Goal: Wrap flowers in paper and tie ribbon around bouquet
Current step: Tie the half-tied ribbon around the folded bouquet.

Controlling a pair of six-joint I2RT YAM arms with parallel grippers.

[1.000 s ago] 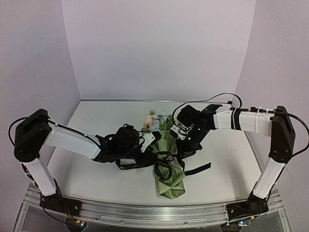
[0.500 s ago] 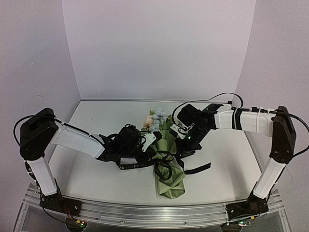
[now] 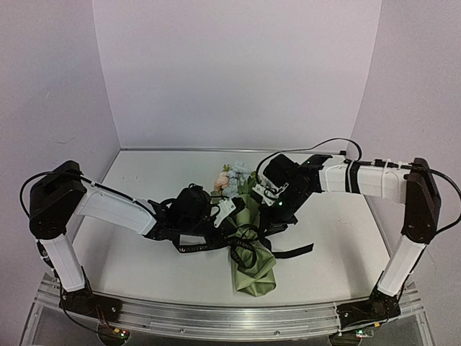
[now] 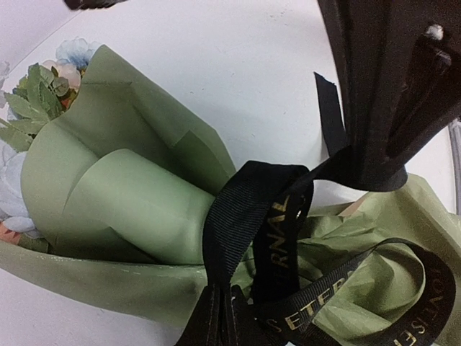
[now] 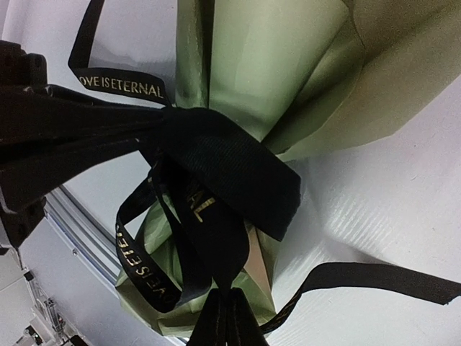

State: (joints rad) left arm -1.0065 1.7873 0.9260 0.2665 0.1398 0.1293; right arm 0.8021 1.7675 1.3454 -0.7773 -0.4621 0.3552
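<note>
While left claw [image 4: 220, 328] and right claw [image 5: 225, 324] pinch ribbon [image 4: 248, 209], bouquet [image 3: 256, 272] rests.

the paper [image 4: 137, 209] is showing olive green, with a tan sliver peeking out. the ribbon [image 4: 248, 216] is showing black with pale gold lettering. the flowers [image 3: 229, 177] are showing peach-pink and pale blue among green leaves. the desk [image 3: 144, 180] is looking white.

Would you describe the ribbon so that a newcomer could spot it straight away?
In the middle of the table lies an olive-green paper cone of flowers. Looped around its narrow waist is the ribbon: flat, black, printed with pale lettering, unlike the round, plain cables.
</note>
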